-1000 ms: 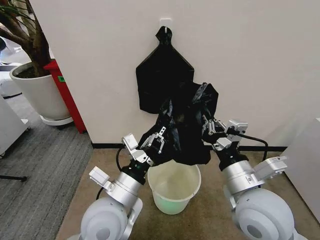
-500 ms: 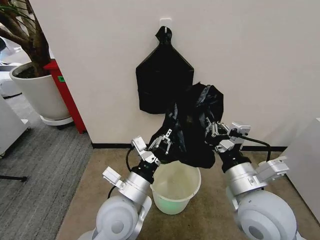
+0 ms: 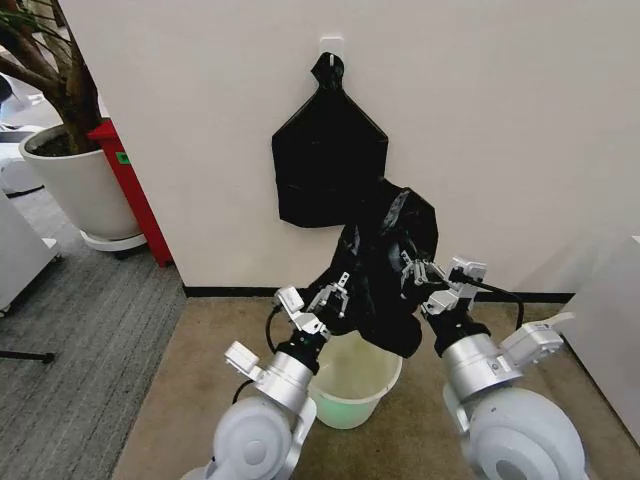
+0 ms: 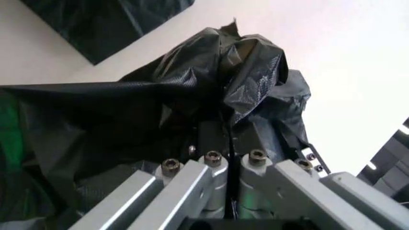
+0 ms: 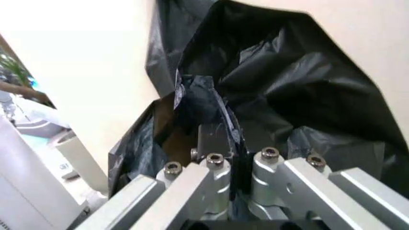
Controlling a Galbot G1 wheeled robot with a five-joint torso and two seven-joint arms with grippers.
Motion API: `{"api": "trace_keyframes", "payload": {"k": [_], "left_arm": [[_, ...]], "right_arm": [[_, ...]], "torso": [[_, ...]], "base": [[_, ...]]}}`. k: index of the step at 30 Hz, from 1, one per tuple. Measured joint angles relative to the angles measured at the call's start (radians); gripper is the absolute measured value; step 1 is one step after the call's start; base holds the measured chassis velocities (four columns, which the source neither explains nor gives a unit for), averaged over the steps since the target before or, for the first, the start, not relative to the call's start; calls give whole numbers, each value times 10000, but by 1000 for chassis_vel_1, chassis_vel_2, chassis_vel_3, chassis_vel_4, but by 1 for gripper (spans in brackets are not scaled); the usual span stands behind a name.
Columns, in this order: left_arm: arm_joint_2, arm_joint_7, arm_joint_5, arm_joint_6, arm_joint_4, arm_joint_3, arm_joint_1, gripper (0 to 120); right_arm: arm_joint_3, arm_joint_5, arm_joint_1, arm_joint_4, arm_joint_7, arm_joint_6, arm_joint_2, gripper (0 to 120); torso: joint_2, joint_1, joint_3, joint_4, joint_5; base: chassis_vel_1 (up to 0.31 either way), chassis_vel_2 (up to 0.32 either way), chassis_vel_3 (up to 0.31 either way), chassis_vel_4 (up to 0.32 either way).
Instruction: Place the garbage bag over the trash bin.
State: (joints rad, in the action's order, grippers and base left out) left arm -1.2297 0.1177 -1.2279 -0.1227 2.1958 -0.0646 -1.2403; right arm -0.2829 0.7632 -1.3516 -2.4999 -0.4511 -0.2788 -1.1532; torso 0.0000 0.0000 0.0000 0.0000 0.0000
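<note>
My left gripper (image 3: 337,292) and right gripper (image 3: 416,270) each pinch the glossy black film garbage bag (image 3: 385,265), holding it above the cream-white plastic trash bin (image 3: 352,386) to cover it.

The garbage bag (image 3: 385,265) hangs in front of the trash bin (image 3: 352,385) and hides the bin's back rim, up at 12 o'clock. The left arm covers the bin's side at 9 o'clock. The bag also covers the low corner of the flat black sheaf (image 3: 329,160) on the wall, at 5 o'clock. In both wrist views the black film is pinched between the fingertips, and their ends show in part. The plant in the big planter (image 3: 75,185) is cut off by the edge at 9 o'clock.
</note>
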Motion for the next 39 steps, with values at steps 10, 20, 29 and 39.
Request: {"api": "trace_keyframes", "payload": {"k": [10, 20, 29, 39], "left_arm": [[-76, 149, 581, -179, -548, -286, -309, 0], [547, 1152, 1106, 54, 474, 512, -1320, 0], [925, 1790, 1347, 452, 1537, 1230, -2018, 0], [923, 1945, 1474, 640, 2132, 1564, -2496, 0]], "right_arm": [[137, 375, -184, 1, -489, -165, -31, 0], [254, 379, -29, 712, -814, -44, 127, 0], [264, 331, 197, 1165, -926, -24, 228, 0], [133, 105, 244, 1079, -992, -43, 247, 0]], "torso": [[0, 0, 0, 0, 0], [0, 0, 0, 1, -1], [0, 0, -1, 1, -2], [0, 0, -1, 0, -1]], "base": [[0, 0, 0, 0], [0, 0, 0, 0], [0, 0, 0, 0], [0, 0, 0, 0]]}}
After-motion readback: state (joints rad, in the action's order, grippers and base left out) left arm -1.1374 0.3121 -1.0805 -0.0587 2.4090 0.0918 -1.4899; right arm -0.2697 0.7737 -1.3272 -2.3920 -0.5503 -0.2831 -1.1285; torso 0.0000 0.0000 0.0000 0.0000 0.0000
